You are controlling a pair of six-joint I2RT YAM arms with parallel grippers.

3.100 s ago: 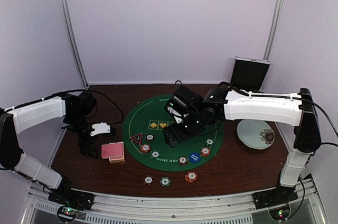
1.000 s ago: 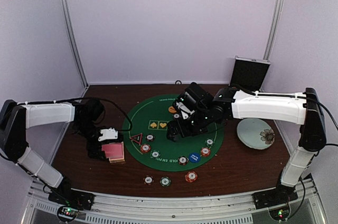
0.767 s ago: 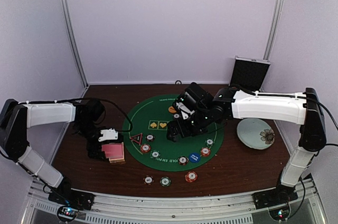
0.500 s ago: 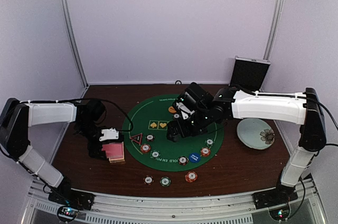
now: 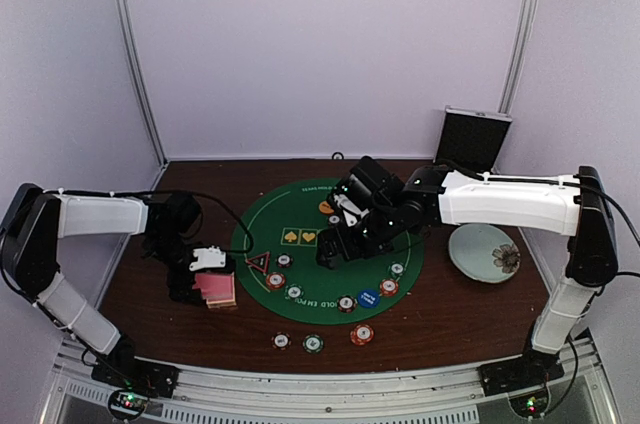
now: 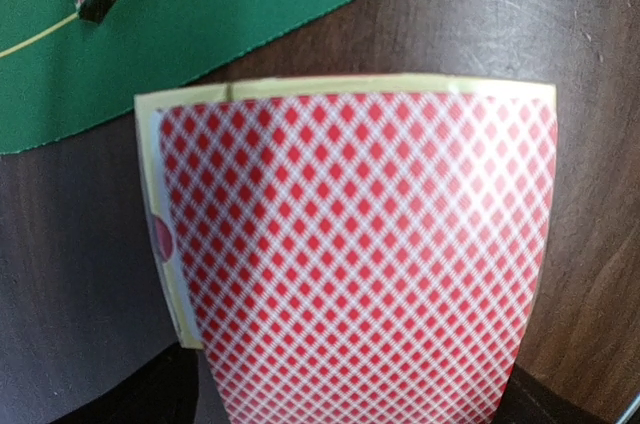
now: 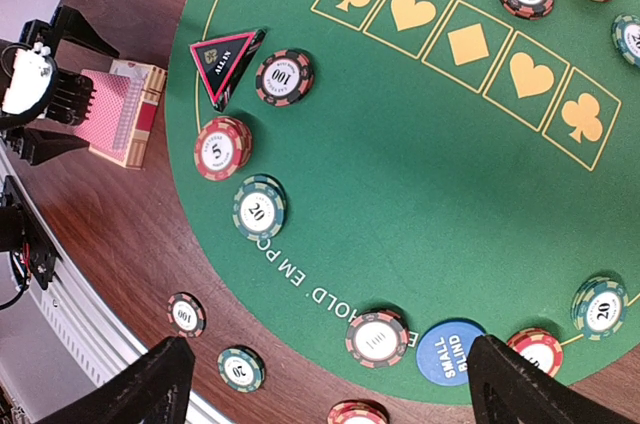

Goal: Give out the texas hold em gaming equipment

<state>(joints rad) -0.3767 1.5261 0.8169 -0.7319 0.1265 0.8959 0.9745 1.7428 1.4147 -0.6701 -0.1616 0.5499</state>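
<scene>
Three poker chips (image 5: pixel 313 344) lie on the bare worktop (image 5: pixel 440 324), nearest the arm bases. Just beyond, the blue small-blind disc (image 5: pixel 368 298) and more chips ring the near rim of the green mat (image 5: pixel 290 206). Left of the mat, the red-backed card deck (image 5: pixel 217 287) sits on the wood, with the left pincer (image 7: pixel 75 94) spread either side of it. The right pincer (image 7: pixel 325 369) hangs over mid-mat, fingers wide apart and empty.

Pale lilac walls (image 5: pixel 320 44), two slim metal uprights (image 5: pixel 135 54), dark brown wooden table (image 5: pixel 445 322)
</scene>
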